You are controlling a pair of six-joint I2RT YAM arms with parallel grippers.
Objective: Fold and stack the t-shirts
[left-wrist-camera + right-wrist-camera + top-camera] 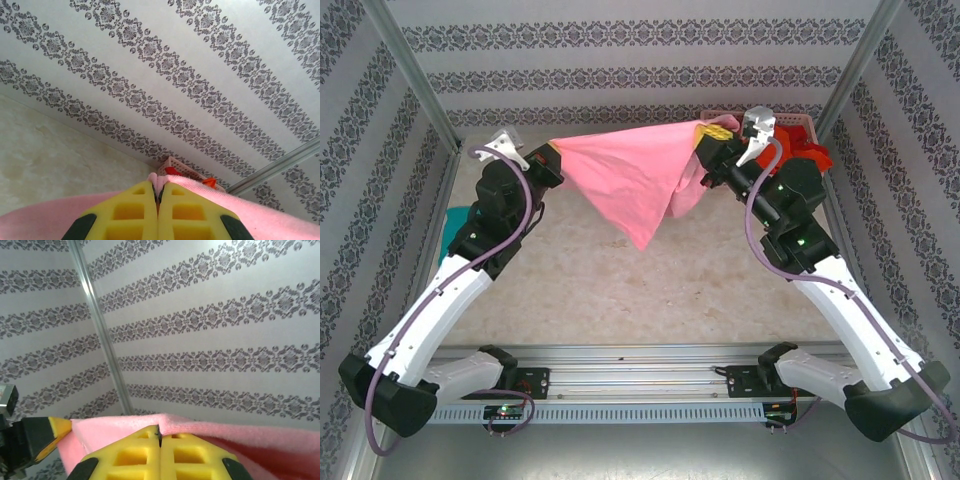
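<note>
Closest to us in both wrist views, yellow fingers [131,212] press flat together, our left gripper [158,189] pinching one edge of the light pink t-shirt [630,175] and our right gripper [159,432] the opposite edge. From above we see it stretched in the air between the raised arms, its loose part hanging to a point over the table [650,290]. We see a red t-shirt [812,152] in the pink basket [798,122] at the far right, and a teal t-shirt [454,226] at the table's left edge.

Lab booth with wallpapered panels [640,62], aluminium posts [410,72].
</note>
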